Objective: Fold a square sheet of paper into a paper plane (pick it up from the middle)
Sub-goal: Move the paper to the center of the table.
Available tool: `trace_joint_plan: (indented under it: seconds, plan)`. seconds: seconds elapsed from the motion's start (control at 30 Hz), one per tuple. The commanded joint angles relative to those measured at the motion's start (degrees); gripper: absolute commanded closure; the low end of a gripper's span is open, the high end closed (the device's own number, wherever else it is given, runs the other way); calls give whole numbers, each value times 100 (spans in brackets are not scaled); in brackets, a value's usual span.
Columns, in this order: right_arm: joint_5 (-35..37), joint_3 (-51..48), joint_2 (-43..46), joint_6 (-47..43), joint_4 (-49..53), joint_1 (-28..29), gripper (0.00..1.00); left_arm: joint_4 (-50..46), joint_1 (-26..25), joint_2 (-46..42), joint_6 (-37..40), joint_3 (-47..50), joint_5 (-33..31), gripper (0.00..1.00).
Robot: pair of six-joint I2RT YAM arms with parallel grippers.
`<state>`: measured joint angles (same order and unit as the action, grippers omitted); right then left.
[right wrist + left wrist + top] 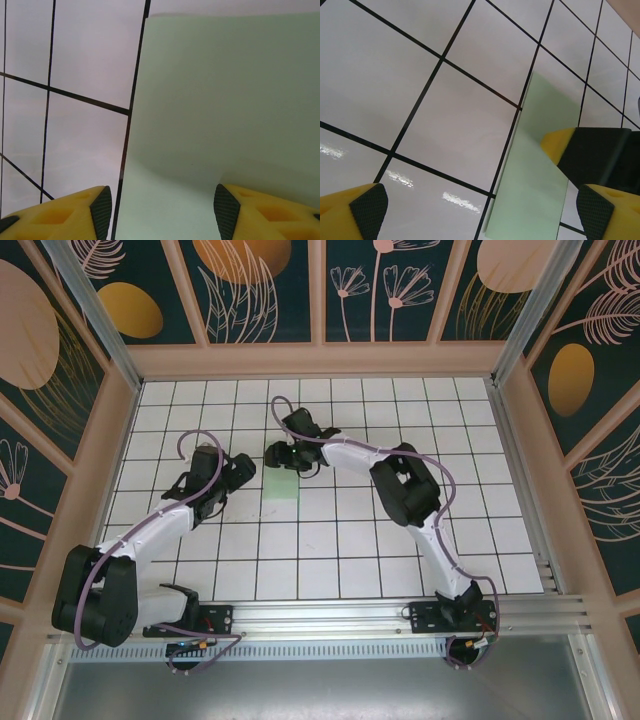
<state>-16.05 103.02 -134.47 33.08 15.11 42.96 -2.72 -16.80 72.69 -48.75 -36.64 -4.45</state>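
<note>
- A pale mint-green paper sheet (282, 486) lies on the white gridded surface (340, 540).
- Left gripper (481, 207), released, just beside the sheet.
- Right gripper (163, 210), jaws apart, over its left side.

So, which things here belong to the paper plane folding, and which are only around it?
For the job: the thin pale mint-green sheet of paper; the left gripper, open; the right gripper, above the paper.
Only around: the white gridded floor tiles; the dark flower-patterned wall panels; the metal rail at the near edge.
</note>
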Motion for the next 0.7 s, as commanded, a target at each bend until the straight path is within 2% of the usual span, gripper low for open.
trace_joint_plan:
  seconds: [0.0, 0.2, 0.43, 0.57, 0.67]
  plan:
    - [14, 144, -184, -258, 476, 2, 40, 242, 30, 82, 28, -84, 234, 2]
    - [185, -631, 109, -903, 935, -68, 40, 462, 29, 293, 292, -183, 762, 2]
    - [85, -2704, 1552, -1782, 640, -159, 41, 1251, 14, 380, 313, -41, 1810, 3]
    - [-108, -3049, 2232, -1405, 245, -321, 41, 1744, -145, 580, 138, -24, 2269, 6]
    - [-94, -3381, 2908, -587, -217, -500, 39, 2103, -350, 849, -63, -108, 2585, 11]
